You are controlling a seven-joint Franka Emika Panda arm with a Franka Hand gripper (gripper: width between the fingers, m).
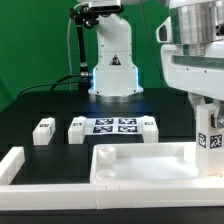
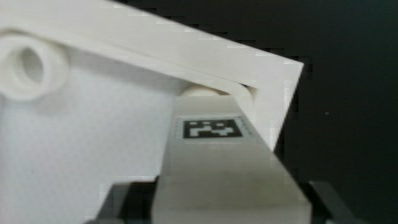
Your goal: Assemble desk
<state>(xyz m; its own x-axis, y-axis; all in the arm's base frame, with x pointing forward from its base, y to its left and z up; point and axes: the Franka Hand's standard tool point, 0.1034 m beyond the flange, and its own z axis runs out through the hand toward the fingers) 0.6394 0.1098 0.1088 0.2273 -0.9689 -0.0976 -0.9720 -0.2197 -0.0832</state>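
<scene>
The white desk tabletop panel [image 1: 140, 165] lies rim-up at the front of the table. My gripper [image 1: 205, 118] is shut on a white leg block [image 1: 211, 140] with a black-and-white tag and holds it upright over the panel's corner at the exterior view's right. In the wrist view the leg [image 2: 217, 150] runs from between my dark fingers [image 2: 128, 203] to the panel's corner [image 2: 222, 88], its far end touching or just above it. A round socket [image 2: 22, 68] shows in the panel. Loose leg blocks [image 1: 42, 131] [image 1: 76, 128] lie on the black table.
The marker board [image 1: 115, 125] lies at mid table, with another small white block [image 1: 149, 125] at its right end. A white border rail [image 1: 10, 165] lies at the exterior view's left front. The robot base [image 1: 112, 70] stands behind.
</scene>
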